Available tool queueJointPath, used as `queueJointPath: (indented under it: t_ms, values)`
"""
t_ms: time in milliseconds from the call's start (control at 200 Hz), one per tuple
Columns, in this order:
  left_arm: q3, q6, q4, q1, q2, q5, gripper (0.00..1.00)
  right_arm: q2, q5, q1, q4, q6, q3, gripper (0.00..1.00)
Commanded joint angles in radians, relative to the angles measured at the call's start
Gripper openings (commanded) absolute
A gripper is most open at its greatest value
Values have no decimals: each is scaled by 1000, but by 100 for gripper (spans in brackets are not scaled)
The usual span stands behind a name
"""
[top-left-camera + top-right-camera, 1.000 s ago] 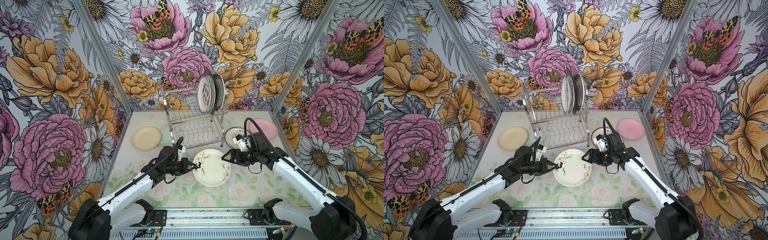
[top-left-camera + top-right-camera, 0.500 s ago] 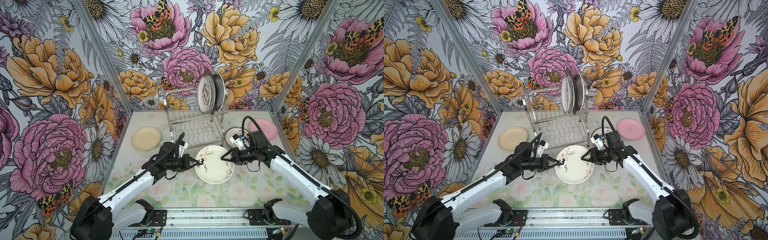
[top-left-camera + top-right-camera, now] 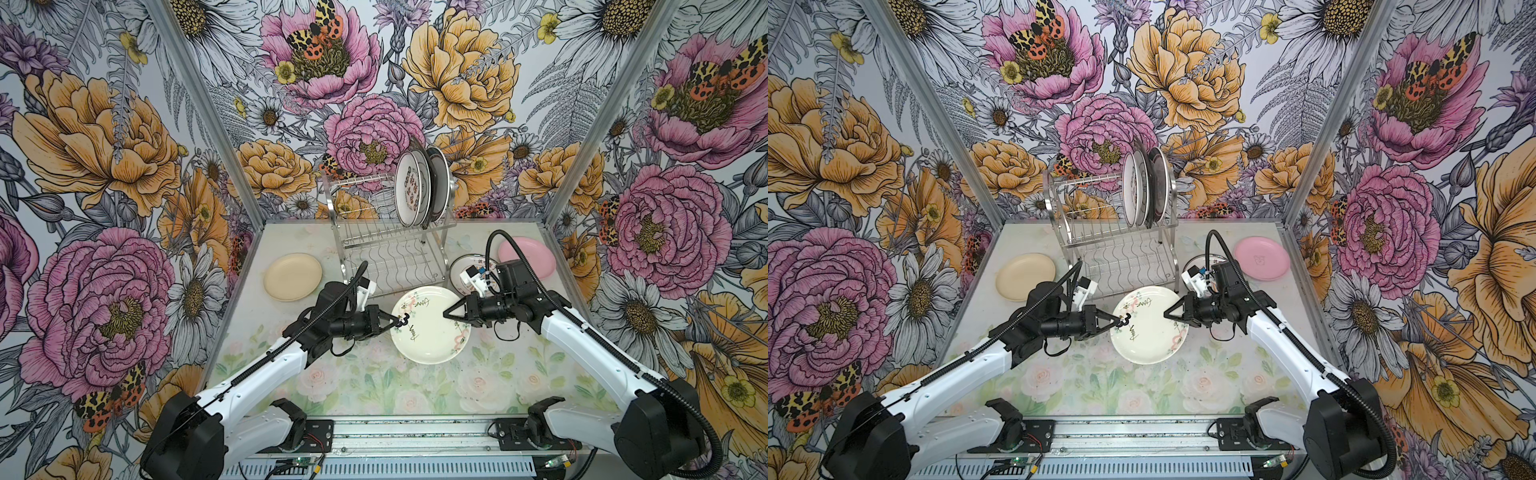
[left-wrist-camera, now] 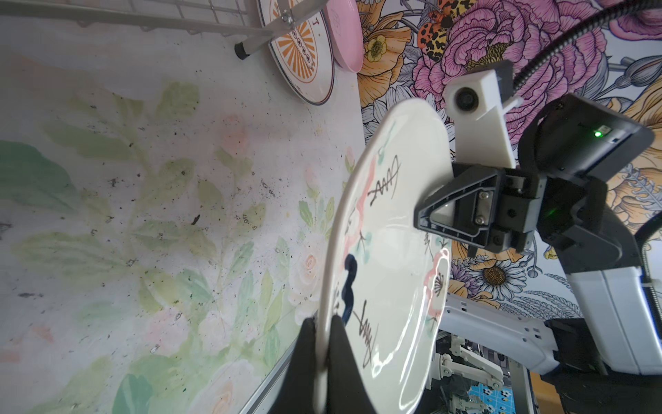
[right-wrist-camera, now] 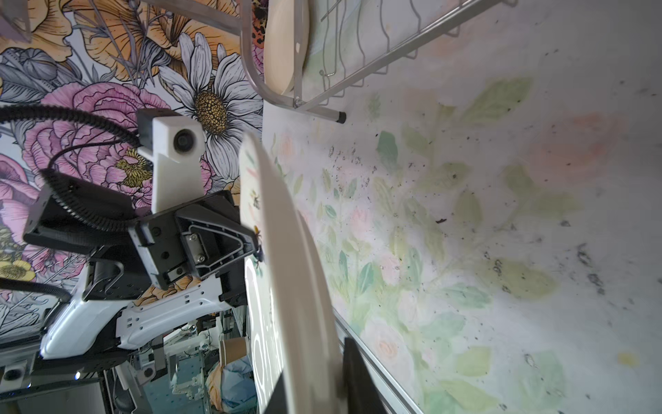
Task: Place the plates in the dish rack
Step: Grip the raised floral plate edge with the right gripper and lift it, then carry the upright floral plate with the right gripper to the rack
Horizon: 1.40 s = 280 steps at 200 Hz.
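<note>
Cream floral plate [image 3: 430, 332] is hanging tilted above the worktop [image 3: 374, 386], just in front of the dish rack [image 3: 390, 249]; left fingers [image 3: 384, 321] are clamping its left rim, right fingers [image 3: 455, 311] the opposite rim.

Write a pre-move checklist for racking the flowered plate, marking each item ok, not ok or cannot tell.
1. Left fingers shut on flowered plate rim: ok.
2. Right fingers shut on opposite rim: ok.
3. Plate on edge for a slot: not ok, face mostly up.
4. Dish rack has free slots: ok, lower tier bare.
5. Loose plates off the route: ok, cream plate, pink plate aside.
</note>
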Motion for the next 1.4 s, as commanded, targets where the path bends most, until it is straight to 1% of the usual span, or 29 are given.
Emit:
queueJointPath:
  t_ms: [0, 10, 60, 115, 145, 165, 190, 235, 295, 375, 500, 595, 686, 786, 886, 1121, 1396]
  values:
    - [46, 21, 109, -22, -3, 45, 0, 0, -60, 19, 60, 27, 15, 2]
    - [46, 21, 108, -22, -3, 45, 0, -2, -58, 19, 59, 27, 16, 0]
    - [47, 23, 96, -19, -7, 40, 0, -6, -46, 18, 58, 28, 17, 0]
    - [47, 27, 77, -11, -14, 33, 13, -13, -27, 17, 56, 30, 17, 0]
    - [47, 30, 66, -5, -18, 28, 23, -19, -14, 17, 54, 33, 19, 0]
    - [49, 32, 55, 0, -23, 25, 33, -22, -7, 17, 54, 34, 19, 0]
    - [49, 35, 43, 5, -29, 21, 42, -27, 6, 17, 52, 36, 20, 0]
    - [49, 42, 16, 20, -43, 14, 55, -40, 35, 17, 50, 45, 23, 0]
    - [54, 57, -31, 39, -63, 0, 66, -62, 83, 19, 44, 55, 33, 0]
    - [67, 87, -118, 71, -84, -27, 74, -94, 161, 23, 6, 53, 61, 0]
    - [100, 146, -286, 117, -99, -120, 76, -138, 309, 52, -93, 12, 138, 0]
    - [117, 179, -372, 140, -95, -188, 78, -166, 433, 101, -166, -16, 209, 0]
    - [119, 190, -408, 151, -91, -241, 80, -176, 562, 162, -239, -35, 293, 0]
    - [109, 191, -410, 159, -94, -264, 85, -169, 680, 223, -298, -45, 392, 0]
    - [101, 199, -409, 169, -100, -269, 89, -145, 770, 271, -349, -57, 508, 0]
    - [83, 215, -409, 188, -97, -251, 92, -6, 936, 370, -444, -96, 831, 0]
    - [54, 225, -410, 192, -121, -224, 99, 230, 1051, 399, -483, -129, 1202, 0]
